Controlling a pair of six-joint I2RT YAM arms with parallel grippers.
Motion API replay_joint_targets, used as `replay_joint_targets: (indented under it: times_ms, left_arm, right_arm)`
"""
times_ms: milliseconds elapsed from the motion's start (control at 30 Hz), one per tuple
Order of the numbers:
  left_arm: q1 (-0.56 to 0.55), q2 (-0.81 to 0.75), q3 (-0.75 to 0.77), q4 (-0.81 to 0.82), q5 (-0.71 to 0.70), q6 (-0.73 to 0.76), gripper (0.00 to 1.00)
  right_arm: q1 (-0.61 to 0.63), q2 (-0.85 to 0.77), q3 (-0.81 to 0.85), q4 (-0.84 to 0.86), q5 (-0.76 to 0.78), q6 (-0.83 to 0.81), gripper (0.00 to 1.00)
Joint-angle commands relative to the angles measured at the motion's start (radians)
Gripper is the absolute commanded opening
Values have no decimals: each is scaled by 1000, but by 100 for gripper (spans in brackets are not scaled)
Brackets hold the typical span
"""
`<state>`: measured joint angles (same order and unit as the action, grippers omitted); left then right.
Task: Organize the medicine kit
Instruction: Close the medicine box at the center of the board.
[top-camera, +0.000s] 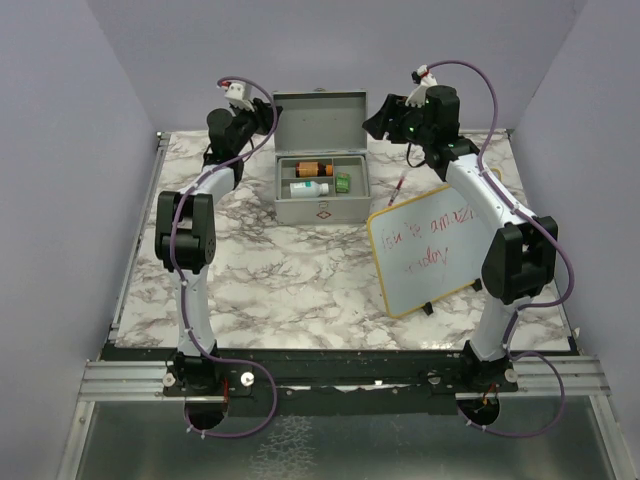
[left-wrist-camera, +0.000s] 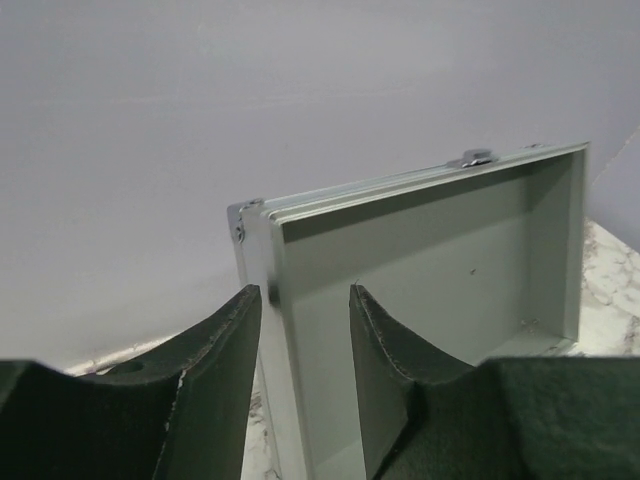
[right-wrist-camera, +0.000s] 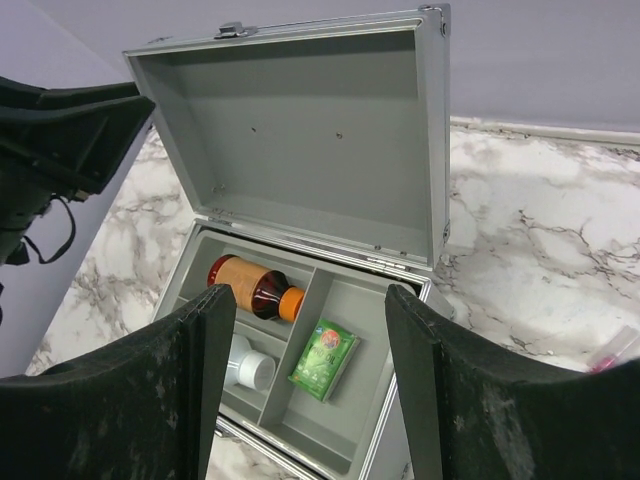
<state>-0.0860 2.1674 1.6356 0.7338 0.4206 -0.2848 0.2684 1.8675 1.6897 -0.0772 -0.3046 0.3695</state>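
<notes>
Medicine kit (top-camera: 320, 185) at the table's 12 o'clock, lid upright; left gripper (top-camera: 262, 115) at the lid's 9 o'clock, fingers apart, the lid's side edge showing in the gap, contact unclear; right gripper (top-camera: 378, 118) at the lid's 3 o'clock, fingers apart, holding nothing. Marble table (top-camera: 270, 270); lilac walls (top-camera: 60, 150); whiteboard (top-camera: 425, 250) at the kit's 4 o'clock. Both arms reach forward, elbows raised.

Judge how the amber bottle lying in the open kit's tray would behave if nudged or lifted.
Lying on its side, the amber bottle would probably roll when nudged, though the compartment walls close around it should stop it quickly. Its body looks smooth and glossy, so a grip might slip. It appears rigid, likely keeping its shape when squeezed.
</notes>
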Motion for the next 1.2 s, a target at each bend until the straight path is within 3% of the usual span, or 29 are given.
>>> replay_joint_targets:
  times_ms: [0, 133, 267, 433, 533, 733, 1033, 1167]
  left_arm:
    - [-3, 62, 59, -13, -66, 40, 39]
    - [-7, 65, 70, -13, -46, 72, 11]
    - [-11, 3, 32, -7, -4, 106, 0]
    - [-12, -86, -22, 6, 31, 160, 0]
    - [-6, -114, -66, 46, 80, 180, 0]
    - [18, -144, -289, 508, 105, 63, 0]
    - [27, -120, -327, 727, 154, -50, 0]
    - [33, -103, -331, 757, 166, -72, 0]
  right_arm:
    - [0, -17, 13, -11, 12, 2, 67]
    - [0, -6, 13, -10, -6, 6, 67]
    - [0, -15, -12, 4, 1, 10, 67]
    - [0, -76, -111, 145, 46, 98, 67]
    - [0, -62, -86, 147, 16, 131, 67]
    - [0, -43, -43, 148, -35, 158, 68]
    - [-7, -17, 6, 232, -204, 110, 99]
    - [-7, 31, 64, 220, -248, 111, 100]
